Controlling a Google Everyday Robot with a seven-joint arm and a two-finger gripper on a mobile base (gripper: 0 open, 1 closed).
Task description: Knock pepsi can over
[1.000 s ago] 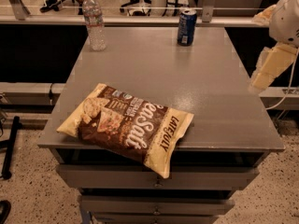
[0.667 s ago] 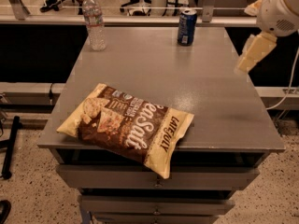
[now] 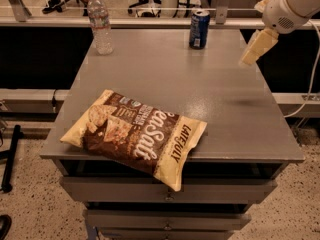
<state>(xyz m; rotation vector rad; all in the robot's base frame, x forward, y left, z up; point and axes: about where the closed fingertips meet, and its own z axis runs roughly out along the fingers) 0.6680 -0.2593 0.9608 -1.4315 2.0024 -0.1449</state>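
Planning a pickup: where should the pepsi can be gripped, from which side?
The pepsi can stands upright, a round cylinder: likely grip its mid-body from the side facing the pincer, which hovers by the far right edge of the table.

Your table [image 3: 225, 104], grey metal with drawers beneath, carries three items:
- pepsi can [image 3: 199, 29], upright near the far edge, right of centre
- water bottle [image 3: 101, 25], upright at the far left corner
- chip bag [image 3: 137, 134], lying flat, overhanging the near edge

Your tool [image 3: 258, 47] hangs above the far right edge, right of the can and apart from it.
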